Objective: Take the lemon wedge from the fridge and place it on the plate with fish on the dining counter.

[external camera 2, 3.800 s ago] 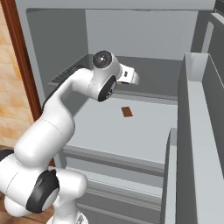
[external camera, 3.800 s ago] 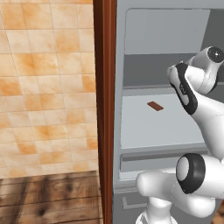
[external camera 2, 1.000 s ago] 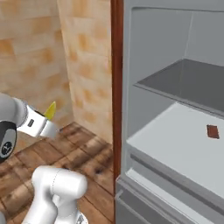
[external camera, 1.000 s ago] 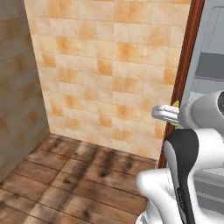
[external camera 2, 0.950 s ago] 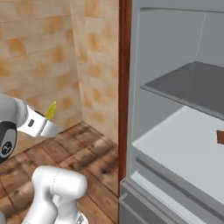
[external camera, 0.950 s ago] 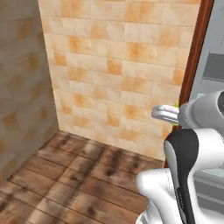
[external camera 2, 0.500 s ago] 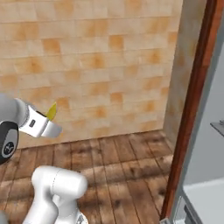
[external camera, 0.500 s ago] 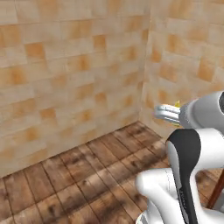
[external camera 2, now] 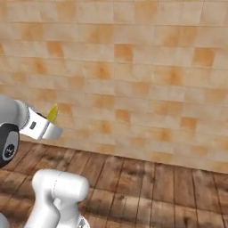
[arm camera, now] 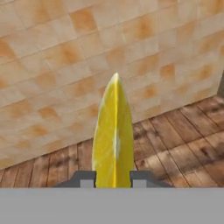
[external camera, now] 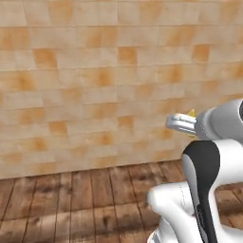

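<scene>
The lemon wedge [arm camera: 114, 135] is a bright yellow curved slice standing upright between my two finger tips [arm camera: 85, 178] in the hand view. My gripper [arm camera: 113, 178] is shut on it. From the left base view a small yellow tip of the lemon wedge [external camera: 191, 113] peeks out by the gripper [external camera: 182, 122], held high beside my white arm. The right base view has the lemon wedge [external camera 2: 52, 113] sticking up from the gripper [external camera 2: 48, 125] at the left. The fridge, the plate with fish and the dining counter are out of view.
An orange-beige tiled wall [external camera: 95, 80] spans the scene ahead. Dark wooden floor planks [external camera 2: 151, 182] run along its foot. A dark vertical edge [arm camera: 221, 89] shows at the far right of the hand view.
The whole picture has swung: the base has turned away from the fridge, and its frame has left both base views. The lemon wedge stays in my shut gripper.
</scene>
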